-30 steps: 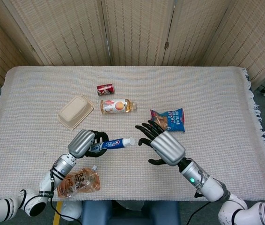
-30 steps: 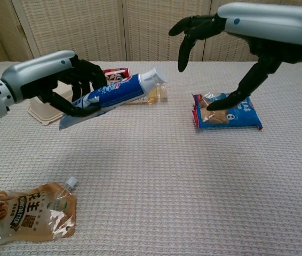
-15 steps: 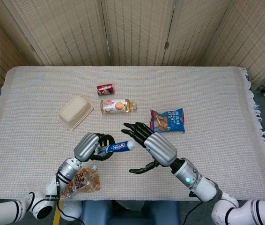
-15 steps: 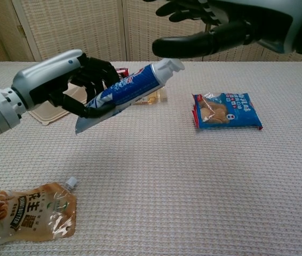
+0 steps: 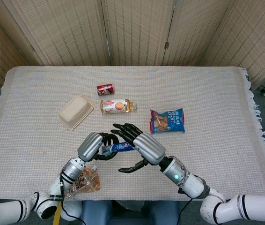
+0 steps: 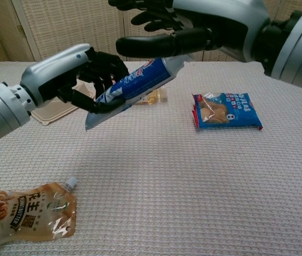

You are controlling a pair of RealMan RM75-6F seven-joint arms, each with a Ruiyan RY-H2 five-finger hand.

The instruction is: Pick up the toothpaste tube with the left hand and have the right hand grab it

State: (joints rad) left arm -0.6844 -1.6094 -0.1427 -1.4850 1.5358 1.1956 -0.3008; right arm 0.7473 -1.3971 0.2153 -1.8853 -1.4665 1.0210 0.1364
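The toothpaste tube (image 6: 132, 88) is held above the bench (image 5: 217, 93) by the left robot hand (image 6: 71, 77), whose dark fingers are curled around the tube's lower, flat-crimped half. The tube is tilted, its crimped end pointing down towards the left and its white cap end raised towards the right. In the head view the same tube (image 5: 117, 148) is seen between the two hands, near the front edge of the bench.

The right robot hand (image 6: 193, 26) is spread over the cap end of the tube, with its fingers apart and nothing yet gripped. In the chest view its thumb (image 6: 161, 45) is stretched across just above the tube's upper end, while the other fingers are extended higher up; whether the thumb touches the tube cannot be told. In the head view the right robot hand (image 5: 139, 145) is seen with its fingers reaching over the tube and its thumb on the nearer side.

On the woven cloth covering the bench, a blue snack packet (image 5: 168, 120) is laid to the right. A lidded beige container (image 5: 75, 111), a lying bottle (image 5: 117, 106) and a lying red can (image 5: 105, 89) are set further back. A clear pouch of peanut butter (image 6: 25, 216) is laid at the front left.
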